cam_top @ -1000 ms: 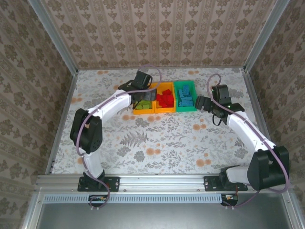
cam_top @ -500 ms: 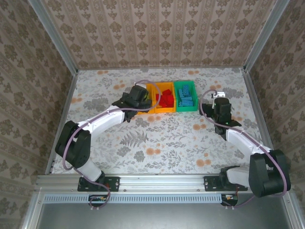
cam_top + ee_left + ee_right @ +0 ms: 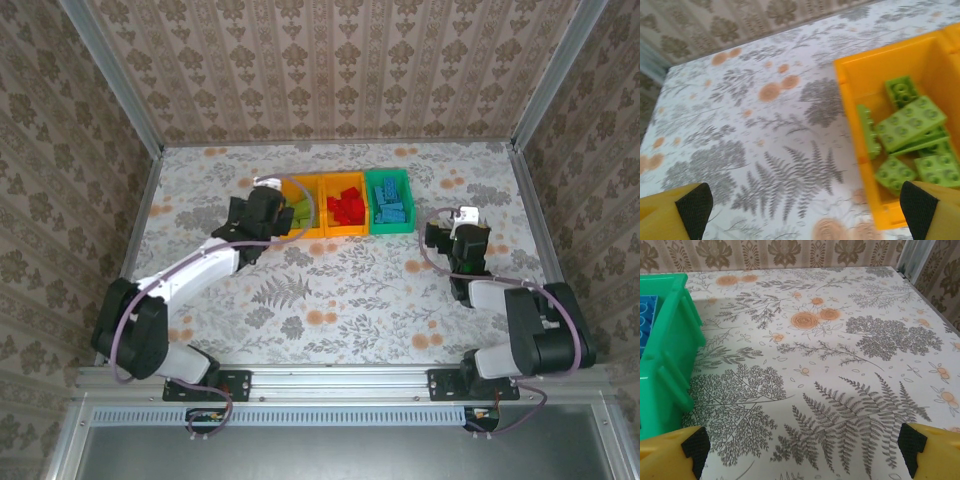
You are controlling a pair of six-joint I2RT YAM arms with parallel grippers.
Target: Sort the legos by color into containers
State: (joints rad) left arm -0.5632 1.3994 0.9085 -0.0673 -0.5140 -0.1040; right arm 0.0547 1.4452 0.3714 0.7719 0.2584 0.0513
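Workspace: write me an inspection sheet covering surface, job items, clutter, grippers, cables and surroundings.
Surface: floral-print table, flat, no spills seen.
Job's things: three bins in a row at the back. The left orange bin holds green bricks, the middle orange bin holds red bricks, and the green bin holds blue bricks.
Clutter: nothing seen.
Grippers: left gripper open and empty beside the left orange bin. Right gripper open and empty beside the green bin.
Cables: a purple cable runs along each arm.
Surroundings: patterned walls, metal frame.
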